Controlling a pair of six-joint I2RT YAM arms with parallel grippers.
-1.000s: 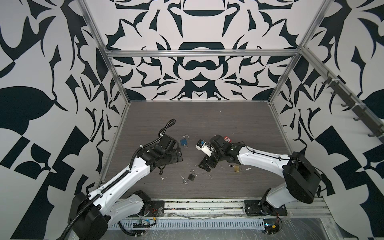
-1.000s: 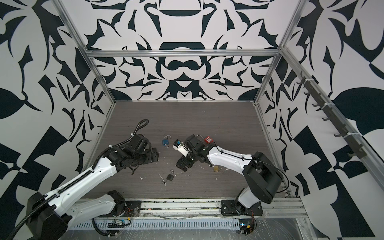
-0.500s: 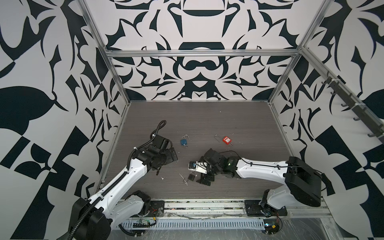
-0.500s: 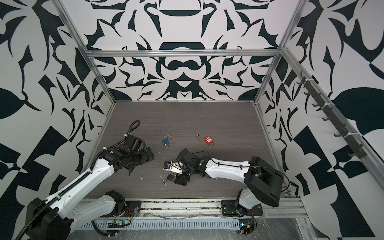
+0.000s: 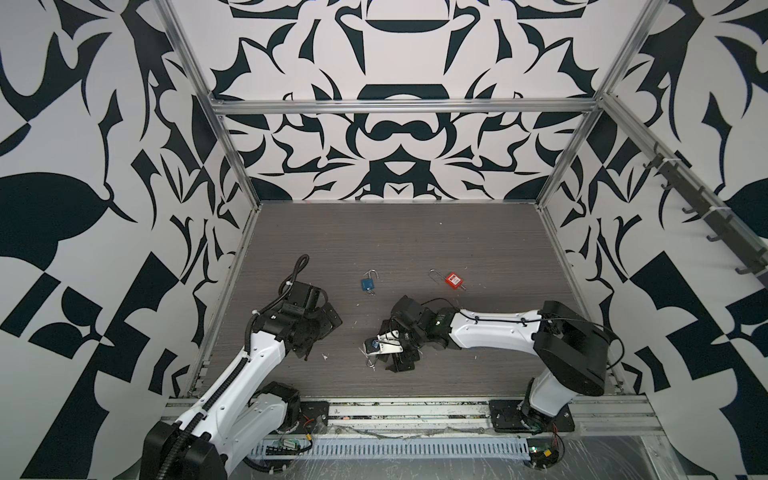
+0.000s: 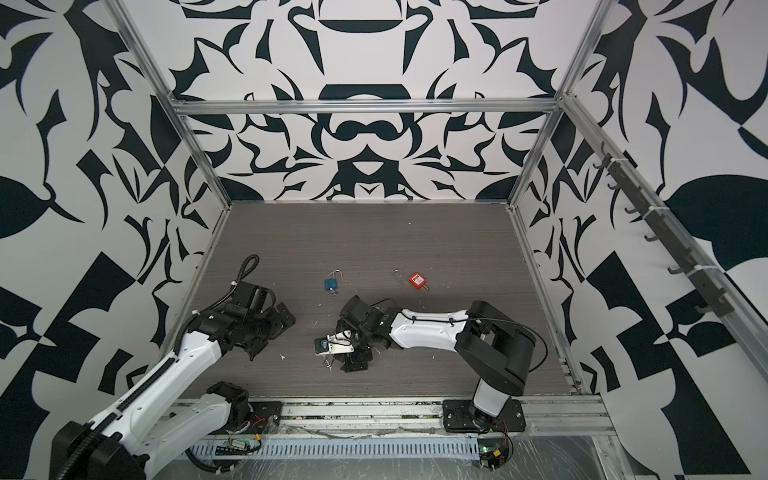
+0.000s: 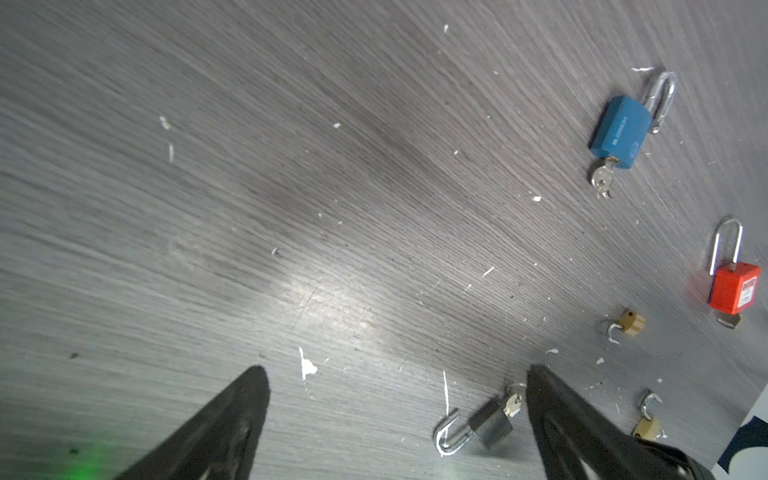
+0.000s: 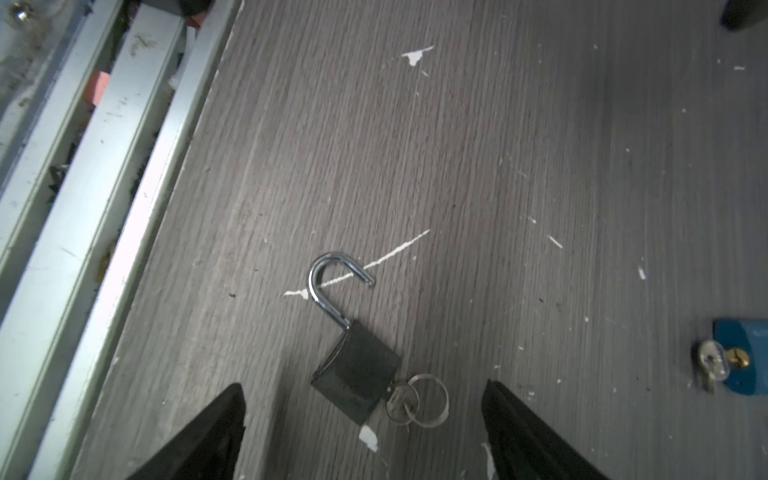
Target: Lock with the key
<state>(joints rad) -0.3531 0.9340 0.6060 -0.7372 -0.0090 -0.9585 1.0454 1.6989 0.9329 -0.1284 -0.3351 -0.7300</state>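
Your left gripper (image 7: 397, 370) hangs spread wide, holding nothing. Its wrist view shows small brass padlocks (image 7: 631, 324) that neither top view shows. Your right gripper (image 8: 363, 384) is spread too, with its fingers either side of the black padlock (image 8: 357, 374) on the table, not touching it. The shackle (image 8: 328, 282) is open and the key (image 8: 399, 401) sits in its base.

Dark grey wood-grain desk (image 5: 415, 241) flecked with white chips (image 7: 306, 365). Blue padlock (image 5: 367, 284) laid flat, shackle open. Red padlock (image 5: 453, 280) laid well apart from it. Dark padlock (image 8: 356, 376) laid near front rail, shackle swung open, ringed key (image 8: 400, 398) inserted. Two small brass padlocks (image 7: 631, 323) (image 7: 646, 428) laid apart, shackles open.
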